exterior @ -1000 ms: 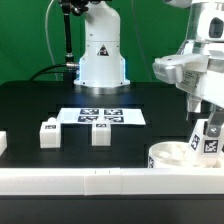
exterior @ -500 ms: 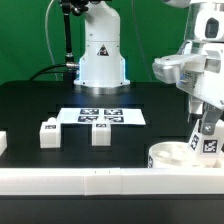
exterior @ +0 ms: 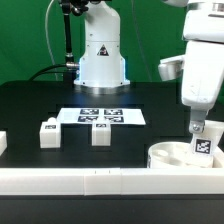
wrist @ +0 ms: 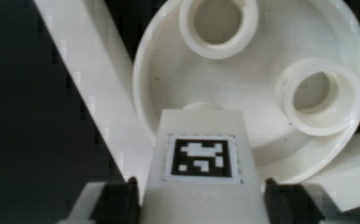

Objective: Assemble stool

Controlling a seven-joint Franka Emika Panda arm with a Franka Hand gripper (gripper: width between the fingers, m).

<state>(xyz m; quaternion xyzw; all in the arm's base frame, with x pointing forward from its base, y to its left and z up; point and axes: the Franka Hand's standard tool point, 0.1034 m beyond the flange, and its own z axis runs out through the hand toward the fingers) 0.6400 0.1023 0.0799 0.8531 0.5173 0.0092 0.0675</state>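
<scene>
The round white seat disc [exterior: 170, 157] lies at the exterior view's right, against the front rail. A blocky white leg [exterior: 203, 146] with a black-and-white tag stands on the seat, and my gripper [exterior: 198, 129] is shut on its upper part. In the wrist view the leg [wrist: 203, 150] runs out from between my dark pads [wrist: 109, 203] over the seat [wrist: 195, 75], whose round holes show beyond it. My gripper [wrist: 207, 206] has the leg filling the gap between its jaws.
Two loose legs [exterior: 48, 133] [exterior: 100, 133] stand on the black table left of centre, and another white part [exterior: 3, 143] shows at the left edge. The marker board [exterior: 100, 116] lies behind them. A long white border rail [exterior: 90, 181] runs along the front. The arm's base [exterior: 102, 55] stands at the back.
The jaws have closed on the leg. The hand has turned, and the leg now stands more upright over the seat.
</scene>
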